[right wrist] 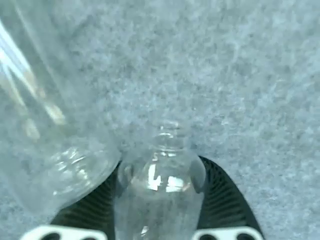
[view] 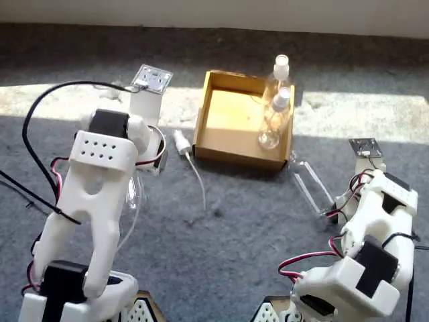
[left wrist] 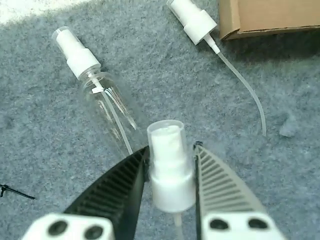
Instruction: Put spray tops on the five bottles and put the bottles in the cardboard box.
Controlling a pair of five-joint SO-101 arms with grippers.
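Two capped bottles (view: 276, 100) upright in the box (view: 234, 155), toward its right wall. Clamped in the left gripper (left wrist: 171, 149): a top (left wrist: 171, 175), pinched at the collar, dip tube hanging between the jaws. Just beside, on the carpet (left wrist: 280, 190), a third capped bottle (left wrist: 107, 107) on its side, and a loose top (left wrist: 192, 20) near the box corner. Closed near the shoulder of a bare bottle (right wrist: 161, 200): the right gripper (right wrist: 160, 167), with the open neck pointing away and another bare bottle (right wrist: 45, 150) close beside. Probably light, thin-walled, slick plastic, easy to dent or squeeze out of the jaws; best gripped gently on the body. Best to take tops by the rigid collar, never by the limp tube.
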